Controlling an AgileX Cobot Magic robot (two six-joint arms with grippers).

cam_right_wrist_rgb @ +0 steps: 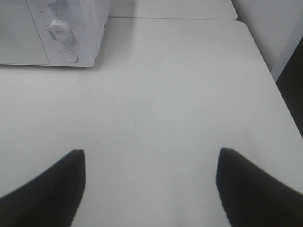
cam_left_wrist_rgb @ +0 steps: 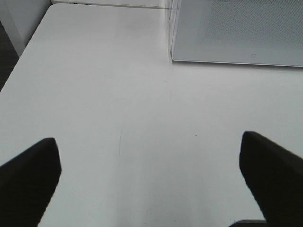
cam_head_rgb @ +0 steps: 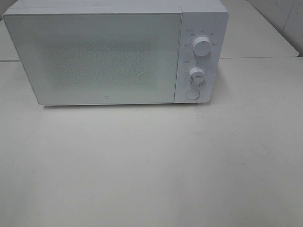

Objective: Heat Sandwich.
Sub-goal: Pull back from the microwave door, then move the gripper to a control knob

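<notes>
A white microwave [cam_head_rgb: 109,52] stands at the back of the table with its door shut. It has two knobs [cam_head_rgb: 202,47] and a round button [cam_head_rgb: 191,94] on its right panel. Its door corner shows in the left wrist view [cam_left_wrist_rgb: 236,30] and its knob side in the right wrist view [cam_right_wrist_rgb: 61,30]. The sandwich and its pink plate are out of view. My left gripper [cam_left_wrist_rgb: 149,182] is open and empty over bare table. My right gripper [cam_right_wrist_rgb: 150,184] is open and empty over bare table. Neither gripper shows in the exterior high view.
The white table [cam_head_rgb: 151,165] spreads in front of the microwave. Its left edge [cam_left_wrist_rgb: 19,61] shows in the left wrist view and its right edge [cam_right_wrist_rgb: 265,66] in the right wrist view. A seam to a second table [cam_head_rgb: 260,57] runs behind.
</notes>
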